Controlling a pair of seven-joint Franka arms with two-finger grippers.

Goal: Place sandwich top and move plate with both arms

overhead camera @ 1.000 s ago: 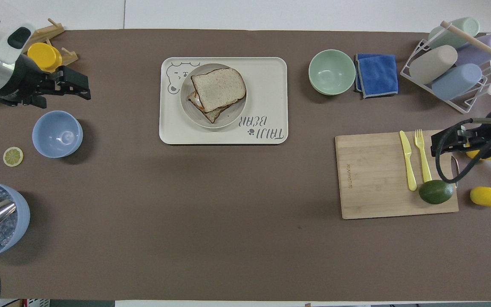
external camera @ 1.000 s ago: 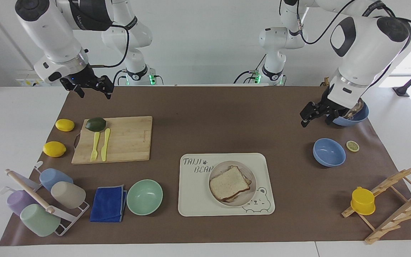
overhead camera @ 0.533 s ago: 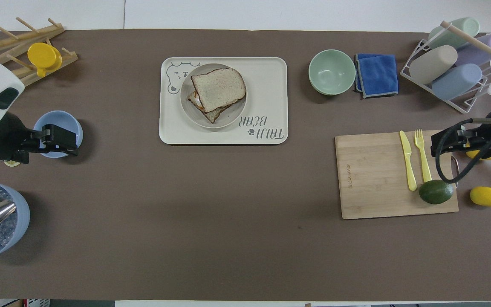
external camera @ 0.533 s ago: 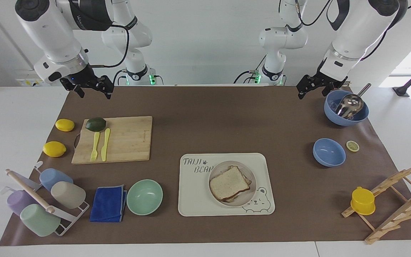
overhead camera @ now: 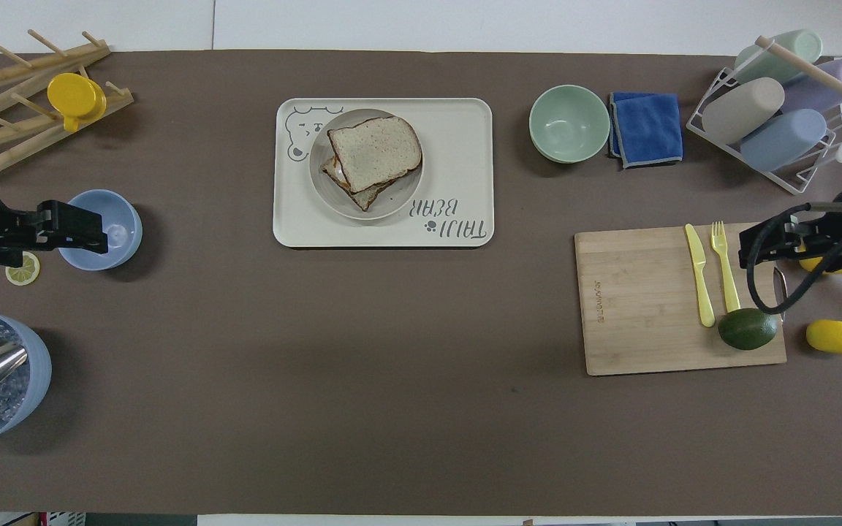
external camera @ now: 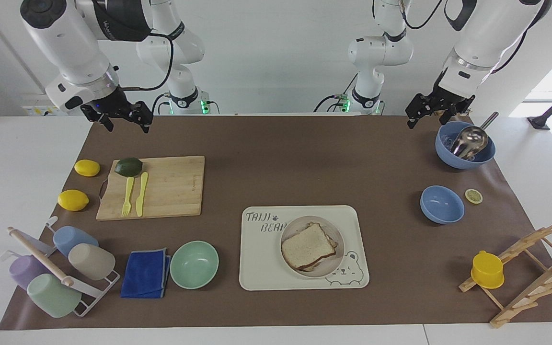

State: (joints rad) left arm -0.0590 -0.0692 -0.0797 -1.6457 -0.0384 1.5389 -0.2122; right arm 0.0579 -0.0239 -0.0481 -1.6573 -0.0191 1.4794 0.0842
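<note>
The sandwich top (external camera: 307, 245) is a pale speckled slice lying on the stacked sandwich, seen from overhead as well (overhead camera: 375, 151). The sandwich sits on the light-grey plate (external camera: 334, 266) (overhead camera: 321, 172), which stands on the cream bear tray (external camera: 257, 268) (overhead camera: 465, 131). My left gripper (external camera: 427, 120) (overhead camera: 99, 234) is open and empty, raised at the left arm's end of the table, near the small blue bowl. My right gripper (external camera: 128, 126) (overhead camera: 748, 253) is open and empty, waiting raised over the right arm's end of the cutting board (external camera: 161, 187).
A mint-green bowl (external camera: 194, 264), blue cloth (external camera: 145, 273) and cup rack (external camera: 55, 268) lie toward the right arm's end. The board carries a fork, knife and avocado (external camera: 128, 166), with two lemons beside. A small blue bowl (external camera: 442, 204), lemon slice and wooden rack (external camera: 525, 268) lie at the left arm's end.
My left gripper has risen and drawn back toward the robots. The right arm, the sandwich and the plate have not moved.
</note>
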